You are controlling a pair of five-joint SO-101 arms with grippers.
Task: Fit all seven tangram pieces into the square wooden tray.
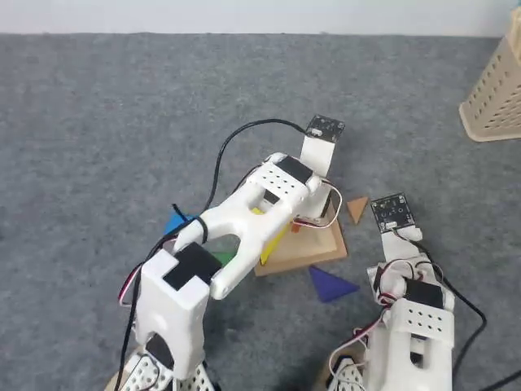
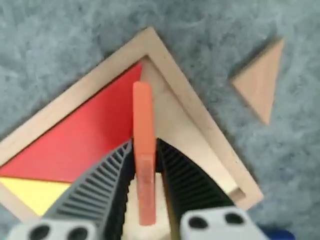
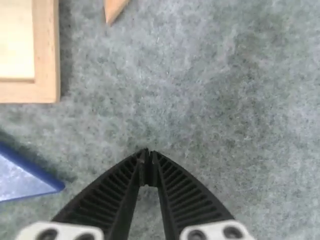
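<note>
The square wooden tray lies on grey carpet, with a red triangle and a yellow triangle lying flat in it. My left gripper is shut on an orange piece, held on edge over the tray's bare corner beside the red triangle. A tan triangle lies on the carpet just outside the tray. A dark blue triangle sits beyond the tray's near corner. My right gripper is shut and empty, low over bare carpet to the right of the blue triangle.
A light blue piece and a green piece peek out from under the left arm, on the tray's left side. A beige perforated container stands at the far right. Open carpet lies beyond the tray.
</note>
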